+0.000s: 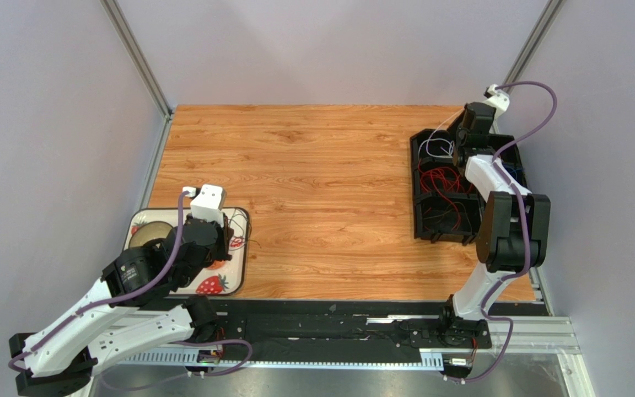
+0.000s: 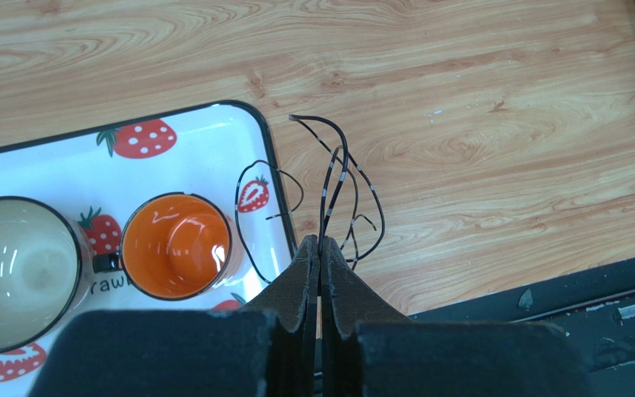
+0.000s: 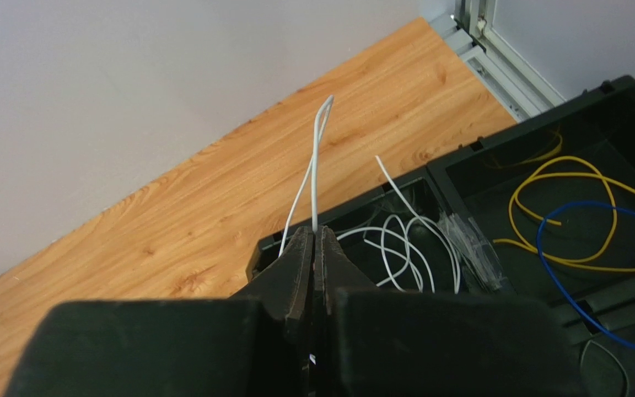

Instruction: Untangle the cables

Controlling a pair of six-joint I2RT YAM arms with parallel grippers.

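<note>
**Entry: cable untangling, 2 arms, both engaged**

- Left tool [image 2: 319, 248]: fingers pressed together, pinching a small bunch of dark cables [image 2: 336, 178]. The strands fan out ahead of the tips. Most lie above the counter [image 1: 321, 190], and 1 thin loop reaches over the corner of the strawberry-print tray [image 2: 197, 157].
- On the tray: 1 orange mug [image 2: 176, 246] and 1 cream mug [image 2: 16, 273], side by side. Neither is touched by the cables.
- Right tool [image 3: 313, 236]: fingers pressed together, pinching a white cable [image 3: 316, 157]. It stands up from the tips as a doubled strand, above the edge of the black compartment bin [image 3: 528, 124].
- In the bin: loose white cables [image 3: 395, 248] in the compartment next to the tool. 1 yellow cable [image 3: 577, 163] and 1 blue cable [image 3: 602, 204] are looped together in the neighbouring compartment. Red cables [image 1: 441, 182] are visible in the overhead view.
- Step in hand, as judged: separation is under way, with 1 colour gripped per tool.
- Next move, as judged: the white cable should be lowered slowly into the bin and released, with the loose strands watched for snagging. Whether it is caught among them cannot be told. The compartment with the other white cables is suggested for laying it down.
</note>
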